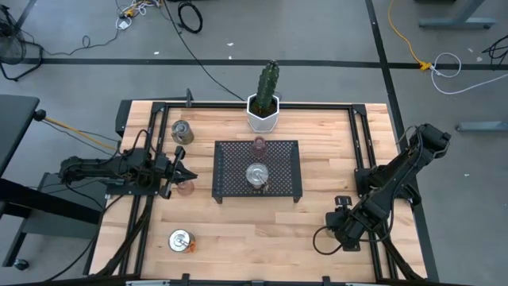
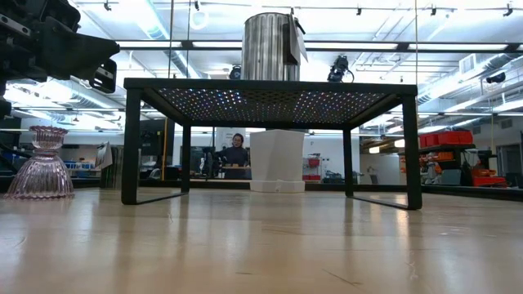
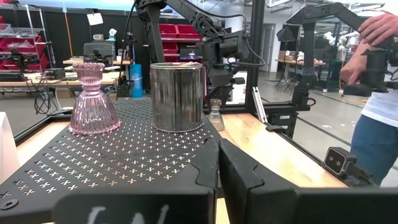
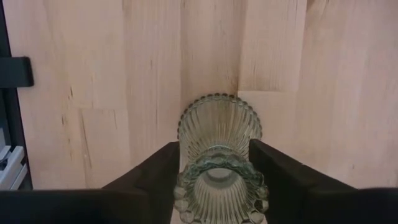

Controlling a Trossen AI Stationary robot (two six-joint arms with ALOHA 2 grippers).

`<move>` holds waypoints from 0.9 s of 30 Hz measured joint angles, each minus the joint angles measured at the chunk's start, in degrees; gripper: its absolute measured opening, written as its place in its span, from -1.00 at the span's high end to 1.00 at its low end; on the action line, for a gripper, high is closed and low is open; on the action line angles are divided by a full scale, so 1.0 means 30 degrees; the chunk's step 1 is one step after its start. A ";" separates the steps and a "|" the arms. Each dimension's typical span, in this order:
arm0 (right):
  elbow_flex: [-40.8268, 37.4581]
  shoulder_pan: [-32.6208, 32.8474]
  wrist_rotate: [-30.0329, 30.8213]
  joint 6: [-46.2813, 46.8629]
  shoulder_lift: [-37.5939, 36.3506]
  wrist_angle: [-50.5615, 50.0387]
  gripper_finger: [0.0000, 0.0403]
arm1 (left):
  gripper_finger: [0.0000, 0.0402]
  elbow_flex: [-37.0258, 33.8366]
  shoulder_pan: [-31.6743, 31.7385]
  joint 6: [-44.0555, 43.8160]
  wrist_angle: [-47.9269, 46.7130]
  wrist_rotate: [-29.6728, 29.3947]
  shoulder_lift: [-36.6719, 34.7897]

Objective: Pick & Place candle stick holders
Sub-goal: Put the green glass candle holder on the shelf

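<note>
the right pincer (image 4: 214, 165) pinches a ribbed greenish glass holder (image 4: 219, 155) at the surface's (image 1: 317, 230) near right. the black mesh tray (image 1: 230, 171) carries a silver holder (image 1: 256, 175) and pink glass holder (image 1: 259, 144). the left pincer (image 1: 189, 175), pressed together, hovers beside the tray's left edge.

I'm looking straight down from overhead, level along the surface (image 1: 317, 206) from its edge, both wrist views close, all but one sharing the mesh tray (image 1: 230, 171).

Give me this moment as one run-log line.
right gripper: fingers either side of greenish glass holder, near right table corner | left gripper: shut, waiting beside mesh tray | tray: silver holder, pink holder
</note>
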 joint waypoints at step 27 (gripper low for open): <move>0.1693 -0.0391 0.0026 -0.0992 0.0000 -0.2197 0.11 | 0.91 0.0002 0.0000 0.0000 -0.0003 0.0000 0.0006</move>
